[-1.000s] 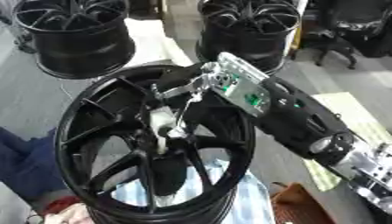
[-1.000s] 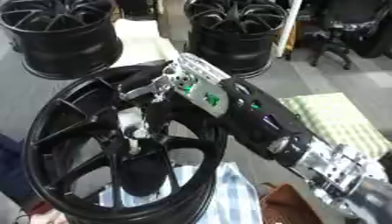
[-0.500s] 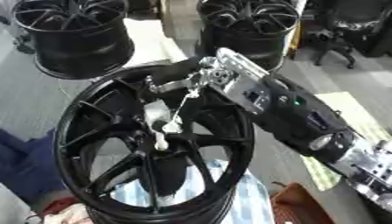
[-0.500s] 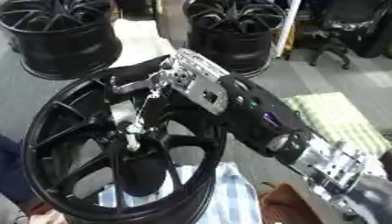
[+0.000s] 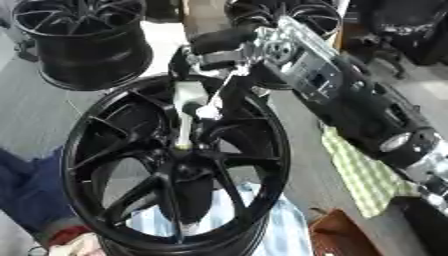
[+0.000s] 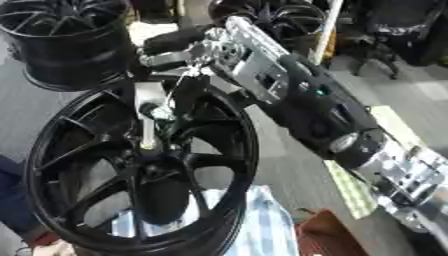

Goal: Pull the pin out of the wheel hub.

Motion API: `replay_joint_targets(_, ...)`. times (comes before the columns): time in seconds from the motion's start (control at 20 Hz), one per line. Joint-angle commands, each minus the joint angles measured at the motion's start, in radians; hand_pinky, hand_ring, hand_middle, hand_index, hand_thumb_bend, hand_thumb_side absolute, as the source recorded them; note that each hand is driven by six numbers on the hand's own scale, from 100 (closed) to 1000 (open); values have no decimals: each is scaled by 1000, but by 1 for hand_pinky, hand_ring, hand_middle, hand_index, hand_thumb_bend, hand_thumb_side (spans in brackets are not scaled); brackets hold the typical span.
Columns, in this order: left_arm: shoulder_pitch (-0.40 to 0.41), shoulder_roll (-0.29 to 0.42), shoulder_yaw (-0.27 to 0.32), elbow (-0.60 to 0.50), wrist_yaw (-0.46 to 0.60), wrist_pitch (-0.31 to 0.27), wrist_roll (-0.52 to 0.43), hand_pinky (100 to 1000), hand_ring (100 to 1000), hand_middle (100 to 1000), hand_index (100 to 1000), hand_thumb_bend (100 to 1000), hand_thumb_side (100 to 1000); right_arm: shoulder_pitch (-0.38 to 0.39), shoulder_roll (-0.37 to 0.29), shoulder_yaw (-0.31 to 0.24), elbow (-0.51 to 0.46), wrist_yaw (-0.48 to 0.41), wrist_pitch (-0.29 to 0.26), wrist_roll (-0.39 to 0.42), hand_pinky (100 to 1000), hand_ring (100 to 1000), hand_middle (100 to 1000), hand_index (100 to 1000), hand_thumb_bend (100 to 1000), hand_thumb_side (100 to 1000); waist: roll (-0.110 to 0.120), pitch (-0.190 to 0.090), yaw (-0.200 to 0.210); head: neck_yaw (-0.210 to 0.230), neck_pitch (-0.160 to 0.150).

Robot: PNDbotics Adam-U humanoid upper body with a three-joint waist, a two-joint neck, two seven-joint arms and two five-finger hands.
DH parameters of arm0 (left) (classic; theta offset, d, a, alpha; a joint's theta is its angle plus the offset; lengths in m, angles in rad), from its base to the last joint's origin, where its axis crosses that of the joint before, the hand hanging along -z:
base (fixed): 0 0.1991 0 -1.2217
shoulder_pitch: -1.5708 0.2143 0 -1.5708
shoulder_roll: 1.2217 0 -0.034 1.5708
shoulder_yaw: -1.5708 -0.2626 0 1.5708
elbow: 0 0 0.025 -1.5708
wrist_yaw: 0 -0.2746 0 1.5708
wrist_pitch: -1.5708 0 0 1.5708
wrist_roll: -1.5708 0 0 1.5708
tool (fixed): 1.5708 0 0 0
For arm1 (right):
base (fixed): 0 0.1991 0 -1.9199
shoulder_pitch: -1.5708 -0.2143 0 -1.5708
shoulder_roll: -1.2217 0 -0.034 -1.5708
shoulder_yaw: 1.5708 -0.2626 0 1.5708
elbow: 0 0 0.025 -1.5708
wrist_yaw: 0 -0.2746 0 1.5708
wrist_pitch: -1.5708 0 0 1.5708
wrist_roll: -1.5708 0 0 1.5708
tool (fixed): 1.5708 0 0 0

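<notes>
A workshop floor with two more black wheels [image 5: 83, 42] standing at the back is seen behind the work. The wheel hub [image 5: 179, 162] is lying face up in front. The right robot hand [image 5: 219, 52], reaching in from the upper right, is curled round the upper end of the pale pin [image 5: 185, 117]. The pin's long axis runs downward from the robot hand to the hub centre, so the pull is judged to go up along that line. No left robot hand is seen.

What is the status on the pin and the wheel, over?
Right robot hand shut on pale metal pin. Pin's lower tip at the hub of the black spoked alloy wheel. Left robot hand not in view. Nothing obstructing.
</notes>
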Motion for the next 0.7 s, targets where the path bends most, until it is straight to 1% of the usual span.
replay_joint_targets(0.05, -5, 21, 8, -15, -6, -3, 7, 687, 1000, 652, 808, 100, 853, -5, -113, -82, -69, -73, 33, -53, 810, 716, 429, 748, 100, 379, 3, -17, -8, 15, -3)
replay_joint_targets(0.15, -4, 23, 14, -15, -7, -4, 12, 687, 1000, 652, 808, 100, 852, 43, -187, -140, -113, -115, 51, -109, 808, 712, 424, 746, 100, 384, 0, -18, -16, 29, -3)
replay_joint_targets(0.2, -3, 24, 18, -16, -8, -5, 15, 687, 1000, 652, 808, 100, 852, 82, -227, -173, -137, -134, 60, -143, 807, 710, 423, 746, 100, 390, -1, -17, -21, 37, -3)
replay_joint_targets(0.25, -2, 25, 21, -17, -9, -5, 18, 687, 1000, 651, 808, 100, 853, 133, -268, -209, -162, -150, 67, -181, 805, 708, 421, 745, 100, 402, -2, -16, -27, 46, -3)
replay_joint_targets(0.35, -2, 26, 25, -18, -10, -7, 22, 686, 1000, 651, 808, 100, 853, 258, -342, -287, -212, -169, 83, -263, 803, 706, 419, 747, 100, 427, -2, -12, -35, 58, -3)
replay_joint_targets(0.4, -3, 26, 28, -18, -11, -8, 25, 687, 1000, 651, 808, 100, 853, 343, -375, -336, -230, -166, 95, -312, 802, 704, 418, 749, 100, 341, -1, -9, -43, 67, -3)
replay_joint_targets(0.45, -4, 26, 32, -19, -12, -9, 28, 686, 1000, 651, 808, 100, 852, 428, -397, -383, -244, -156, 108, -363, 799, 701, 415, 750, 100, 465, -1, -6, -49, 74, -3)
replay_joint_targets(0.5, -3, 27, 37, -20, -12, -10, 33, 686, 1000, 651, 808, 100, 852, 523, -404, -436, -242, -138, 129, -420, 794, 696, 412, 750, 100, 327, 0, -3, -58, 83, -3)
replay_joint_targets(0.55, -3, 27, 40, -21, -13, -12, 36, 686, 1000, 651, 808, 100, 852, 604, -400, -480, -238, -116, 145, -476, 794, 696, 411, 750, 100, 489, 0, -1, -62, 86, -3)
replay_joint_targets(0.6, -1, 28, 45, -21, -14, -13, 41, 686, 1000, 650, 808, 100, 855, 694, -375, -534, -205, -89, 177, -541, 781, 683, 403, 743, 100, 526, -1, 2, -72, 96, -3)
replay_joint_targets(0.65, 0, 29, 48, -21, -16, -14, 44, 686, 1000, 650, 808, 100, 856, 774, -341, -586, -163, -60, 206, -607, 780, 684, 416, 750, 100, 536, -2, 5, -77, 100, -3)
replay_joint_targets(0.7, 1, 30, 50, -21, -18, -14, 46, 686, 1000, 650, 808, 100, 856, 847, -294, -636, -108, -36, 236, -675, 785, 699, 478, 792, 100, 551, -3, 8, -82, 105, -3)
